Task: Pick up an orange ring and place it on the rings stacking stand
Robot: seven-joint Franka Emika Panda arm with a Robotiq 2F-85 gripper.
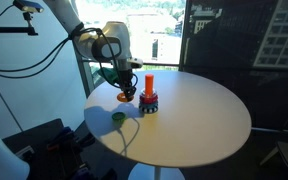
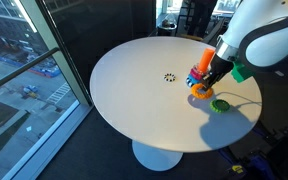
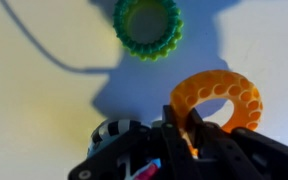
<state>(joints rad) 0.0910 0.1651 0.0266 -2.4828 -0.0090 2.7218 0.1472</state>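
The orange ring (image 3: pixel 220 97) is pinched at its near edge between my gripper's fingers (image 3: pixel 182 122). In both exterior views the gripper (image 1: pixel 125 92) (image 2: pixel 206 84) holds the ring (image 1: pixel 123 98) (image 2: pixel 201 93) low over the round white table (image 1: pixel 199 120), just beside the rings stacking stand (image 1: pixel 149 97) (image 2: pixel 196 76). The stand is an upright orange-red peg on a base with dark and red rings. A small green ring (image 3: pixel 148 26) (image 1: pixel 118 117) (image 2: pixel 220 104) lies flat on the table close by.
The table edge (image 2: pixel 114 120) curves well away from the stand. A large window and a dark wall stand behind. Black equipment (image 1: pixel 44 140) sits on the floor beside the table.
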